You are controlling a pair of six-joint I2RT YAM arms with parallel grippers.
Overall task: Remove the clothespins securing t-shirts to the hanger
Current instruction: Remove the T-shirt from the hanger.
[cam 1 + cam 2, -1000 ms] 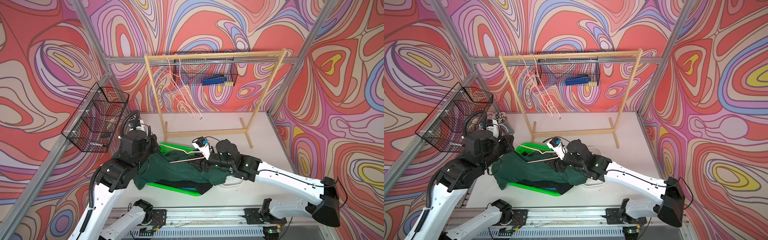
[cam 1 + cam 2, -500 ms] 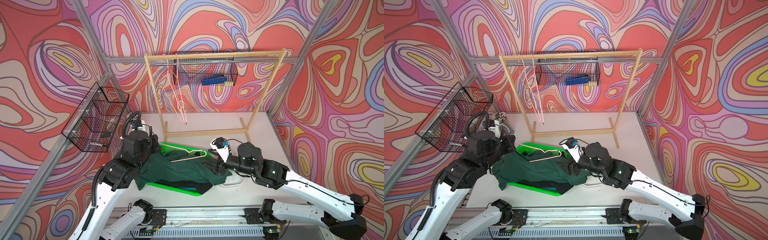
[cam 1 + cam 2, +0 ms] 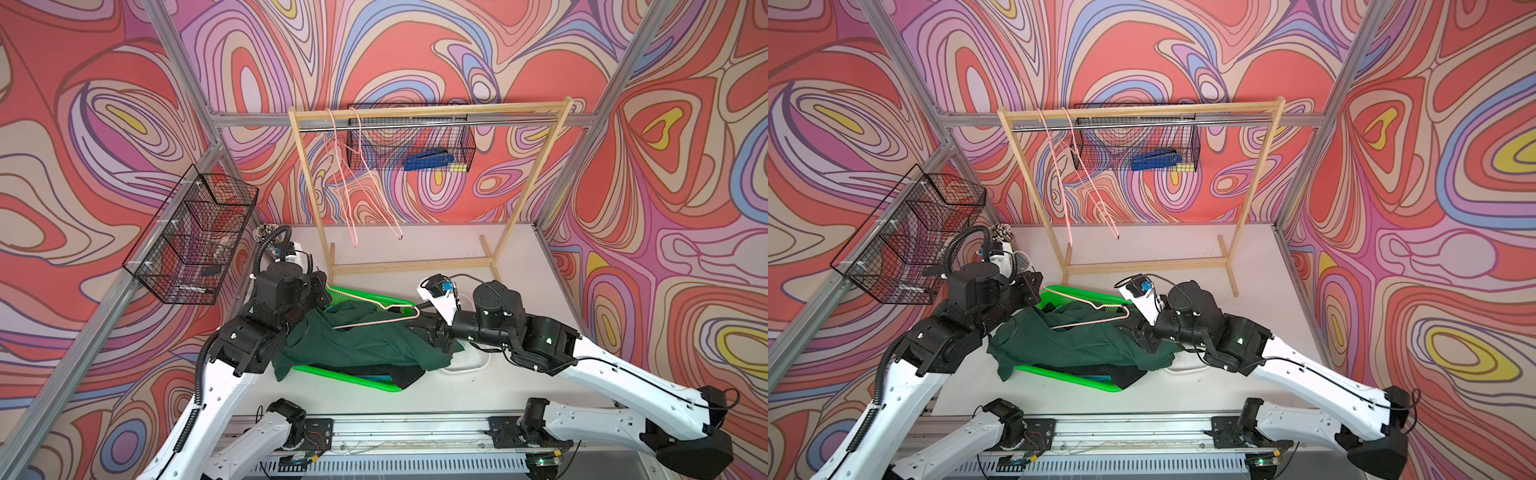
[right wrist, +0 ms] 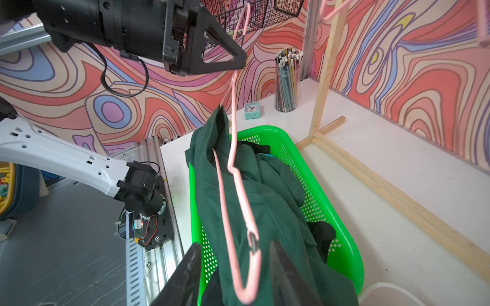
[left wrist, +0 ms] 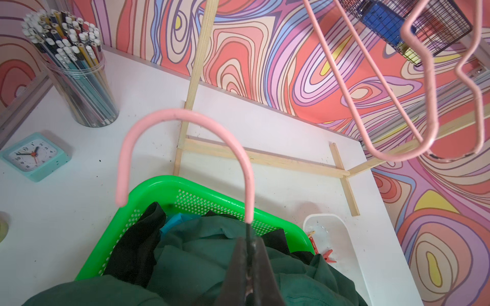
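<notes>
The left claw (image 5: 249,239) is clenched on the neck of the pink wire hanger (image 5: 173,114). The right claw (image 4: 236,247) is released, jaws straddling the hanger's far corner. The dark green t-shirt (image 3: 357,345) droops from the hanger over the green perforated plastic basket (image 5: 164,182). Red plastic clothespins (image 5: 328,256) lie in the white tray (image 5: 342,230) beside it.

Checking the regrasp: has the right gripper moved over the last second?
Yes. Against the wooden rack's base rail in a top view, the right gripper has shifted sideways, away from the green basket middle and toward the white tray.
</notes>
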